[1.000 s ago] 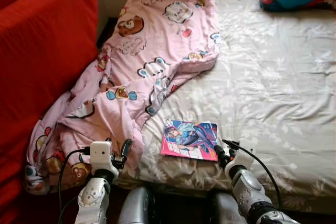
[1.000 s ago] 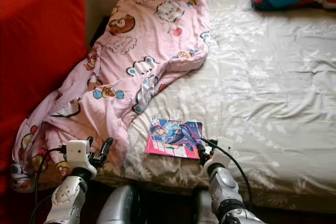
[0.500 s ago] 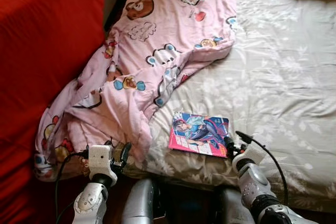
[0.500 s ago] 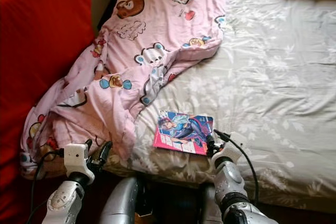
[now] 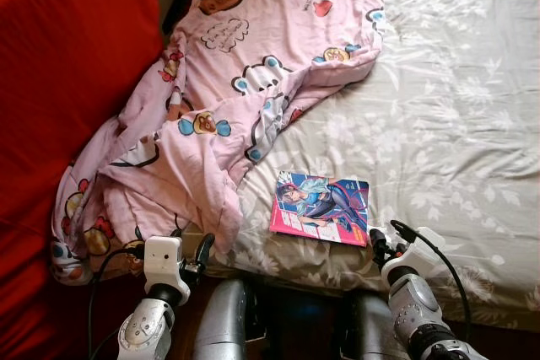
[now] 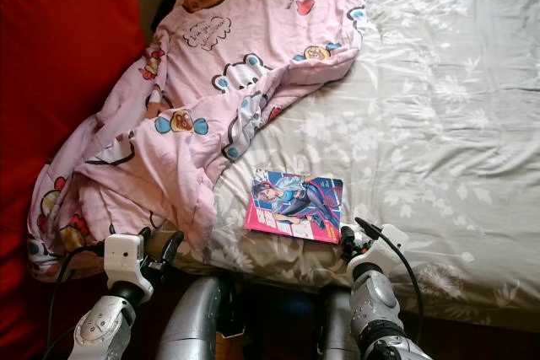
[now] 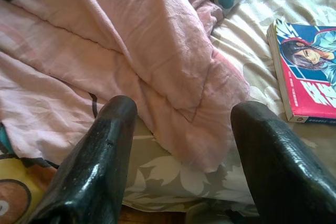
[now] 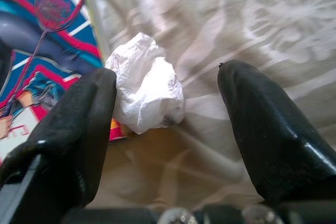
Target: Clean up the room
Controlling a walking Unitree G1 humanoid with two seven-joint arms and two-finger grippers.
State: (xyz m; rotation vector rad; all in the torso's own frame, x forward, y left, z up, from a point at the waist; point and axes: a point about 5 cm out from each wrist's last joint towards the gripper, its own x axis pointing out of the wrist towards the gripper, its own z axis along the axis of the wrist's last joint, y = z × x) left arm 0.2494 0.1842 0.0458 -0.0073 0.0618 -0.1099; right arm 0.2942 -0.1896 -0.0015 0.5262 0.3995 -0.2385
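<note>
Bed [image 5: 472, 107], floral grey sheet, near edge facing the robot; broad bare sheet lies beyond and to the right of the comic book [image 5: 321, 207]. Comic book: flat, near that edge. Crumpled white wrapper [image 8: 147, 91]: touching the book's corner. Right gripper [image 8: 167, 124]: jaws spread wide around the wrapper. Pink cartoon blanket [image 5: 236, 99]: heaped left of the book, spilling over the edge against a red sofa [image 5: 67, 82]. Left gripper [image 7: 181, 145]: jaws apart, facing the blanket's hem.
</note>
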